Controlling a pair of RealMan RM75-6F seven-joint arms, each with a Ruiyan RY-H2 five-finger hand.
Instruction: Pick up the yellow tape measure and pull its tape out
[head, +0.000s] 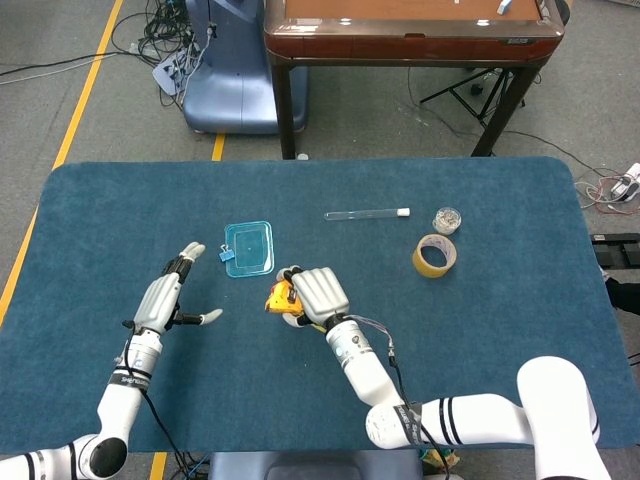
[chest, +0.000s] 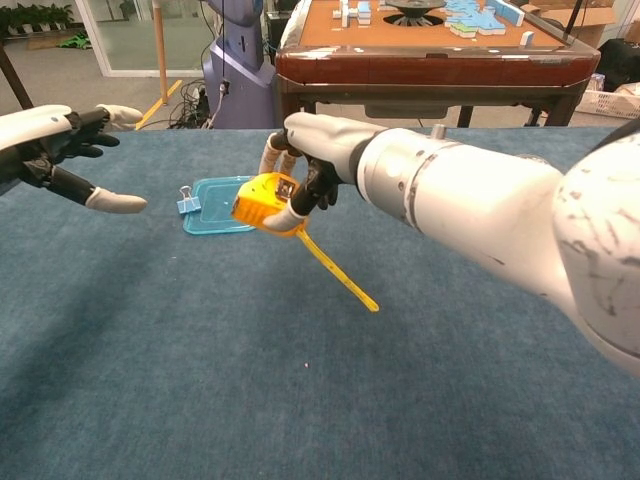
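Observation:
My right hand (head: 312, 295) (chest: 318, 152) grips the yellow tape measure (head: 280, 298) (chest: 262, 202) and holds it above the blue table. A short length of yellow tape (chest: 335, 272) hangs out of the case, slanting down to the right. My left hand (head: 172, 297) (chest: 55, 145) is open, its fingers spread, to the left of the tape measure and apart from it. The chest view shows the back of this hand and its fingers at the left edge.
A clear blue lid (head: 248, 247) (chest: 222, 204) with a binder clip (chest: 188, 201) lies just behind the tape measure. A test tube (head: 366, 213), a small jar (head: 446, 219) and a roll of tape (head: 435, 256) lie further right. A wooden table (head: 410, 25) stands beyond.

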